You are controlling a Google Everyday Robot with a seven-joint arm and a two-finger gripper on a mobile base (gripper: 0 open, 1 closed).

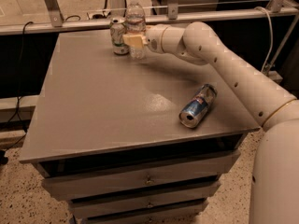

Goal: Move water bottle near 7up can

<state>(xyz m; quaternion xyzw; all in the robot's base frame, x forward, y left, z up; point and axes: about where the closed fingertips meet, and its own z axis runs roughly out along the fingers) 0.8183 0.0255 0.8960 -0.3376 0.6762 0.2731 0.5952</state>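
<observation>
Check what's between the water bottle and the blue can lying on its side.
Nothing: camera view shows bare table top between the water bottle and the blue can. The gripper is at the bottle, right beside the 7up can.

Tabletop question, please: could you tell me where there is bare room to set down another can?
The tabletop is bare on its left half as viewed and at the front-left corner, also in the middle between the 7up can and the lying blue-and-silver can. The back edge is crowded: 7up can, water bottle and the gripper at the bottle; the arm crosses the back right.
</observation>
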